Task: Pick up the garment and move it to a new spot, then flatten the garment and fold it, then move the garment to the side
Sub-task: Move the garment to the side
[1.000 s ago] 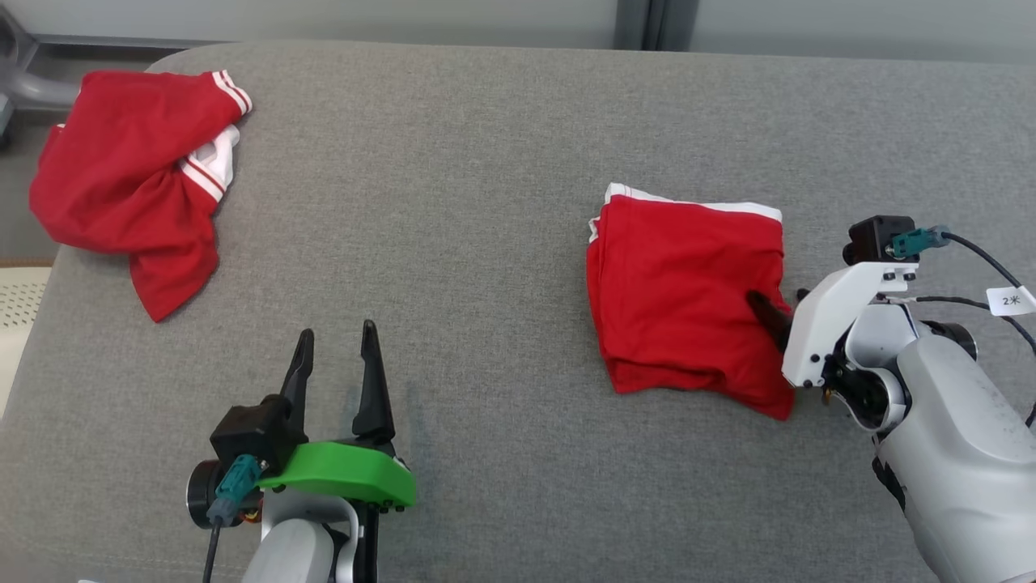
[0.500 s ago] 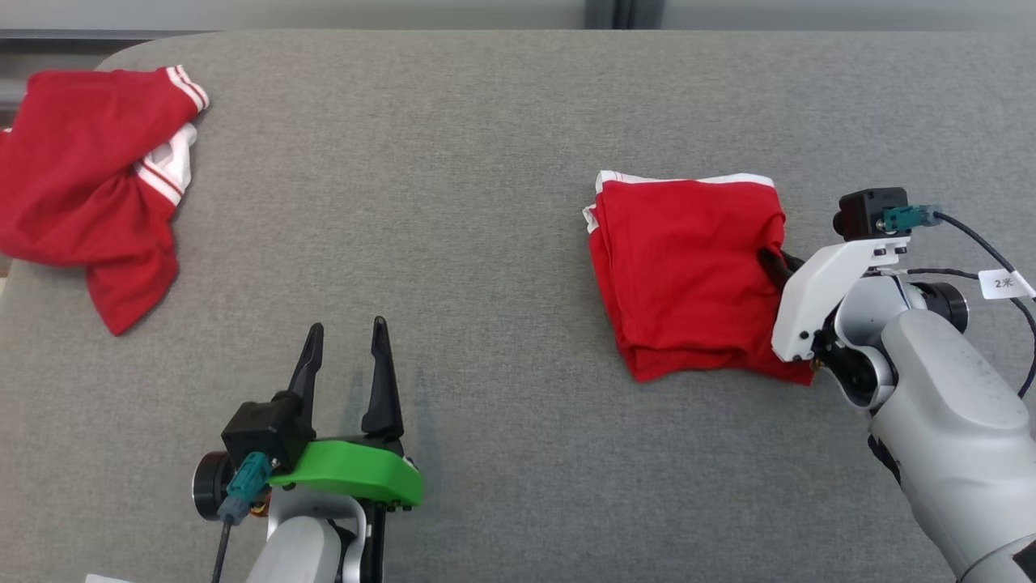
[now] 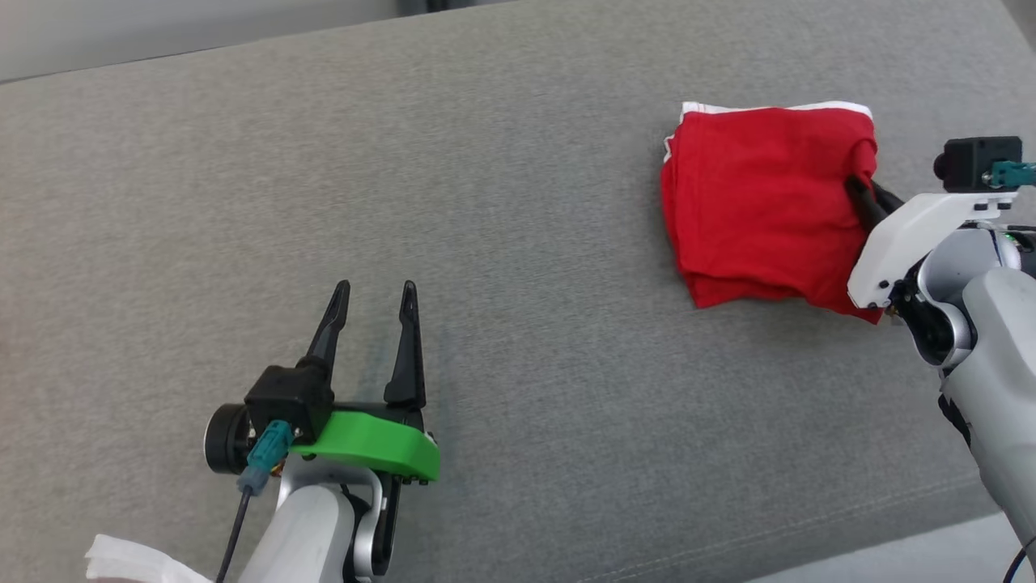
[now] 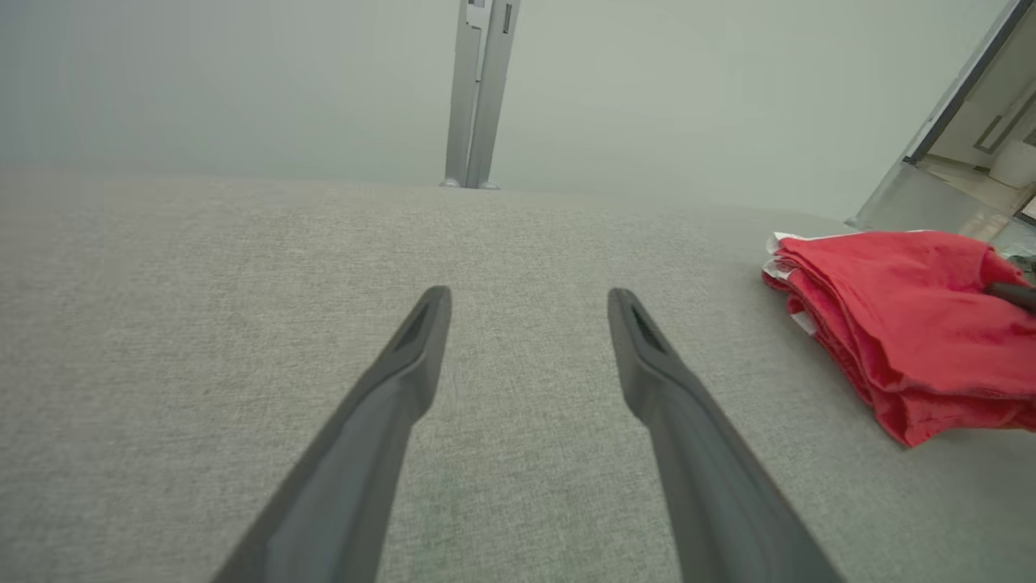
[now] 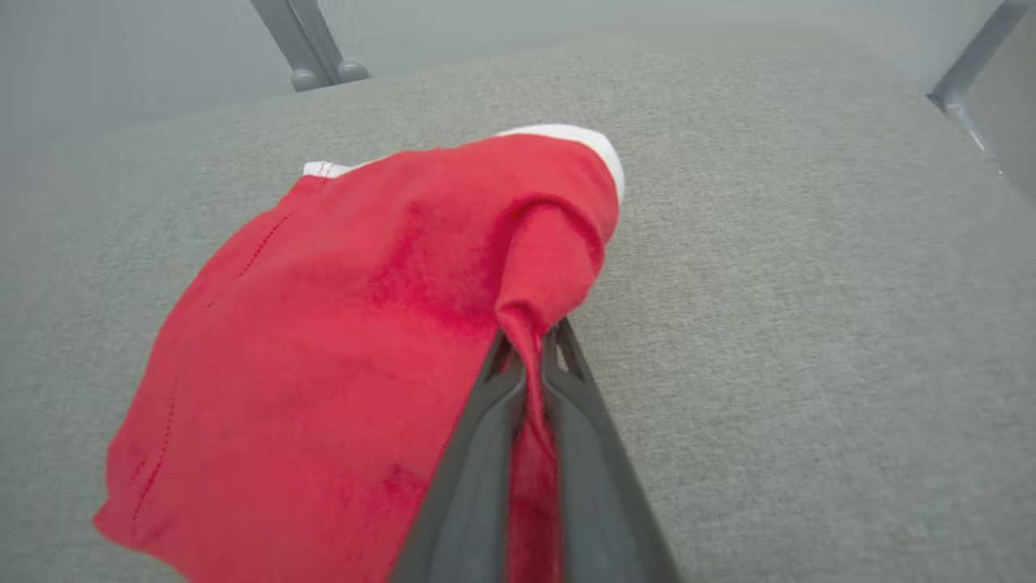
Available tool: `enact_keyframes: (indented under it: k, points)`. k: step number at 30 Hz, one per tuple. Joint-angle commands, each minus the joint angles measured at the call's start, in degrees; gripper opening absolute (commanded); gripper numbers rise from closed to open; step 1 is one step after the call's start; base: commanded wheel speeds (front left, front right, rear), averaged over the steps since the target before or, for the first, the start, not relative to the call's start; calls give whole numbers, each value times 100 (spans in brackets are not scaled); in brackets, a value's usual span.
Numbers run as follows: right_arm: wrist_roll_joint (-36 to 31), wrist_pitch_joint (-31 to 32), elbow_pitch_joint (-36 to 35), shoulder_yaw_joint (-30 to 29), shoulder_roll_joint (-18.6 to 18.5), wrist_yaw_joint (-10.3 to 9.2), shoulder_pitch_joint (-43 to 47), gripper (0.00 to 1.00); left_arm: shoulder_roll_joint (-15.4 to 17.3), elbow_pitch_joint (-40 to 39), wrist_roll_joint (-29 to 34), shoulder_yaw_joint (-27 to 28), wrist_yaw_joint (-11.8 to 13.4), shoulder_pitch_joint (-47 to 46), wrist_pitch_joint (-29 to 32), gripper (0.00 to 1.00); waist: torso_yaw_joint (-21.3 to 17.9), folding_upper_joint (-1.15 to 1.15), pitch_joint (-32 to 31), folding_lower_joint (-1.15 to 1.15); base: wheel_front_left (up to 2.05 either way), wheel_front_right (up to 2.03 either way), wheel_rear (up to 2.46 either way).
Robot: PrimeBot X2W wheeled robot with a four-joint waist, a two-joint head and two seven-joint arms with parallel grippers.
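The garment [image 3: 761, 210] is a folded red piece with a white band along its far edge, lying at the right of the grey cushion. My right gripper [image 3: 859, 190] is shut on a pinch of red cloth at the garment's right edge. In the right wrist view the dark fingers [image 5: 558, 421] clamp a ridge of the garment [image 5: 340, 348]. My left gripper [image 3: 374, 290] stands open over bare cushion at the lower left, far from the garment. Its fingers [image 4: 680, 421] are spread in the left wrist view, with the garment [image 4: 906, 324] off to the right.
The grey cushion [image 3: 502, 202] stretches wide to the left of the garment. Its front edge [image 3: 890, 534] runs across the lower right. A scrap of white material [image 3: 129, 563] lies at the bottom left. Grey metal posts [image 4: 477, 89] stand behind the cushion.
My right gripper has shut on the garment's right edge. The head camera has swung right, so the other red garment at the far left has left the picture. The left gripper stays open.
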Motion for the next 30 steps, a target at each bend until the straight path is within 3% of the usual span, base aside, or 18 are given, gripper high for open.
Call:
enact_keyframes:
  k: [1, 7, 13, 19, 30]
  points:
    - [30, -105, 10, -43, 21, -10, -109, 0, 92, -51, 74, 4, 10, -119, 27, 100, -825, 0, 424, 0, 0, 0, 0]
    - [55, -393, 215, -148, 93, -10, -146, 0, 154, -257, 147, -96, 21, -216, 163, 100, -1098, 0, 606, 0, 0, 0, 0]
    - [-41, -583, 374, -200, 80, -9, -285, 0, 199, -418, 181, -146, 30, -265, 234, 100, -970, 0, 727, 0, 0, 0, 0]
    - [-192, -579, 638, -157, -193, -9, -687, 0, 220, -562, 163, -150, 90, -304, 266, 100, -581, 0, 853, 0, 0, 0, 0]
    - [-875, -522, 1386, -254, -1113, -10, -1816, 0, 291, -914, 197, -131, 192, -386, 263, 100, 94, 0, 1234, 0, 0, 0, 0]
